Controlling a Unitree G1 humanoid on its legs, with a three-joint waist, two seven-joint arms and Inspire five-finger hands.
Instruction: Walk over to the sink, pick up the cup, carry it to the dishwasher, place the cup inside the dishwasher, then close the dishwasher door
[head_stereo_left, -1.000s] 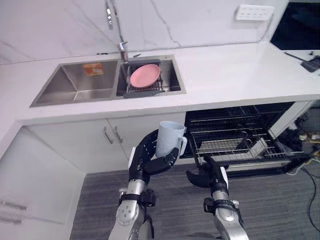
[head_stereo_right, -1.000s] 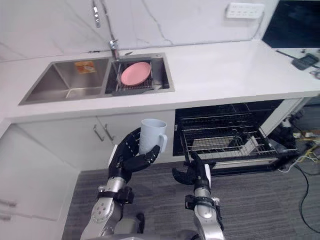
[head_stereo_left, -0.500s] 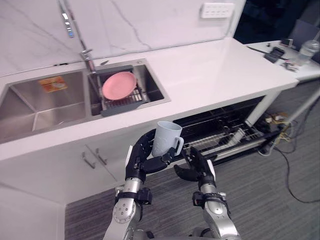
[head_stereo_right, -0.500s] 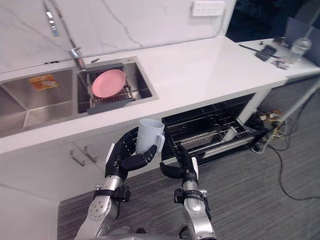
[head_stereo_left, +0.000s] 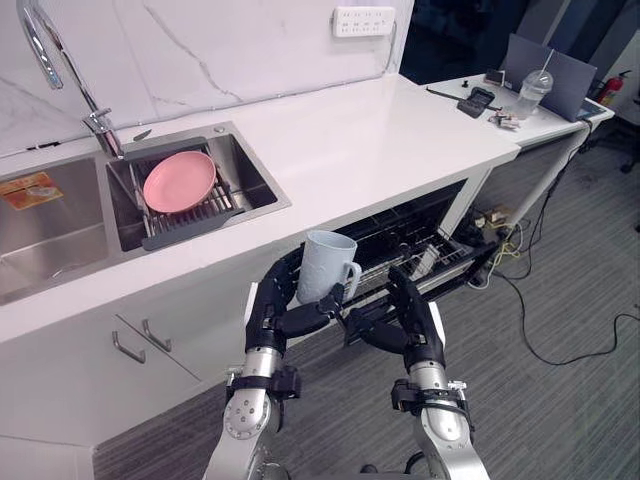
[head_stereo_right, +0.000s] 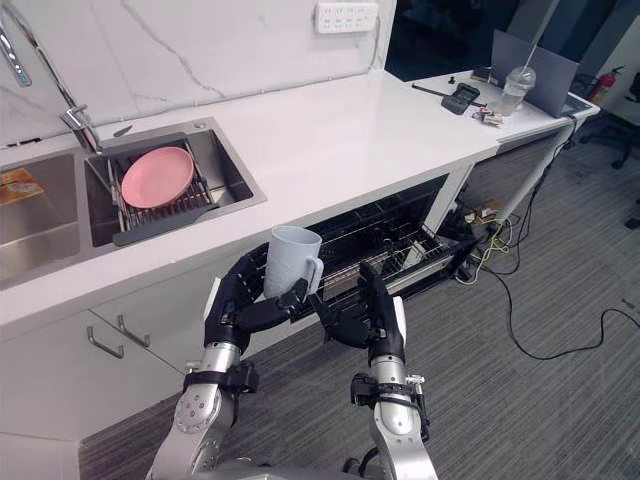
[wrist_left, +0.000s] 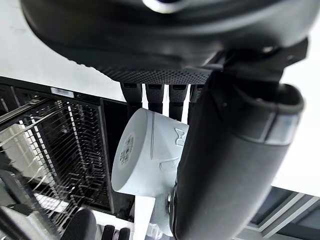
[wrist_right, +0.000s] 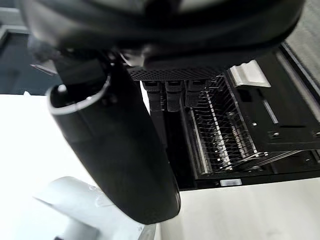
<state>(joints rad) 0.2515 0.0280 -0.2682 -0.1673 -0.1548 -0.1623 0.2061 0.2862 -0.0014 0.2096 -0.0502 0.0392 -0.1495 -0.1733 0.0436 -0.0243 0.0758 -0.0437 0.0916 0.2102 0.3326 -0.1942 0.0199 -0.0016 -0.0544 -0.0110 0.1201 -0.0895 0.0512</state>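
A pale blue-white cup (head_stereo_left: 325, 265) with a handle is held upright in front of me, my left hand (head_stereo_left: 273, 312) shut round it from below and behind. The left wrist view shows the cup's base (wrist_left: 148, 156) between the thumb and the fingers. My right hand (head_stereo_left: 401, 322) hovers open just right of the cup, its thumb pointing toward it and holding nothing. Past both hands, under the white counter (head_stereo_left: 370, 135), stands the open dishwasher (head_stereo_left: 425, 240) with its wire rack (wrist_right: 225, 135) pulled out.
A steel sink (head_stereo_left: 60, 225) lies at the left, with a pink plate (head_stereo_left: 180, 181) on a drain rack and a tap (head_stereo_left: 60, 70) behind. White cabinet doors (head_stereo_left: 130, 360) are below it. At the far right, a drink cup (head_stereo_left: 532, 93) and small items sit on a desk, with cables (head_stereo_left: 530, 300) on the grey floor.
The whole view has swung right, so the sink has slid left and the dishwasher sits straight ahead. The left hand still holds the cup. The right hand has risen closer to it.
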